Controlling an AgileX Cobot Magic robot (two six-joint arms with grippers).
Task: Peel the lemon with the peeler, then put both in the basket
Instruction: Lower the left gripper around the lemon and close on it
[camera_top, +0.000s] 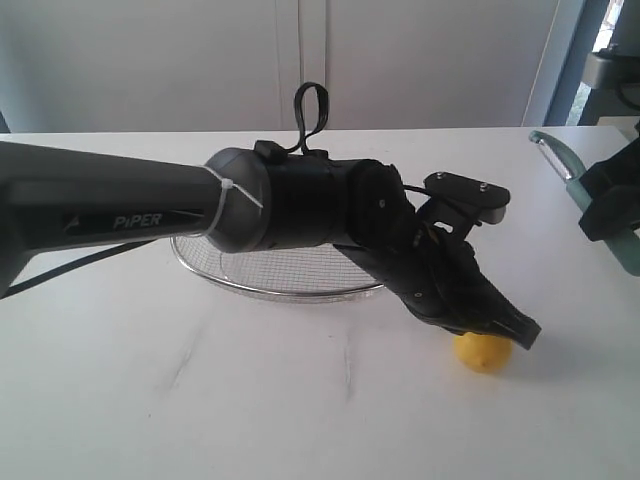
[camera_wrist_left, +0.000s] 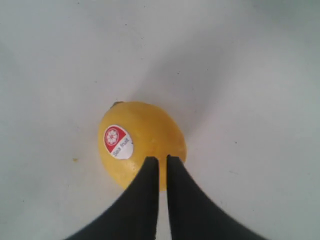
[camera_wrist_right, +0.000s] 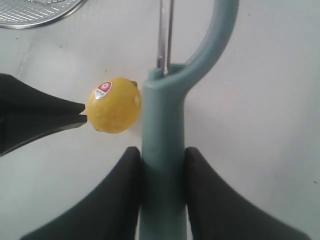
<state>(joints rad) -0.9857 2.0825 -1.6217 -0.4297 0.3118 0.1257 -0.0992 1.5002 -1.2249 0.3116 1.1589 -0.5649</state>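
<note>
The yellow lemon (camera_top: 483, 352) with its red-and-white sticker lies on the white table, right of centre near the front. My left gripper (camera_top: 522, 334) hangs right over it, tilted down. In the left wrist view the left gripper (camera_wrist_left: 161, 160) is shut, only a thin slit between the fingers, and its tips reach the lemon (camera_wrist_left: 142, 142); whether they touch it I cannot tell. At the right edge my right gripper (camera_top: 603, 205) is shut on the teal peeler (camera_top: 560, 155). In the right wrist view the peeler's handle (camera_wrist_right: 162, 165) is clamped in the right gripper (camera_wrist_right: 161, 150), blade head pointing away, beside the lemon (camera_wrist_right: 114, 104).
The wire mesh basket (camera_top: 280, 278) stands at mid-table, mostly hidden behind the left arm (camera_top: 150, 205), which stretches across from the left. Its rim (camera_wrist_right: 35, 12) shows beyond the lemon in the right wrist view. Bare white table lies in front.
</note>
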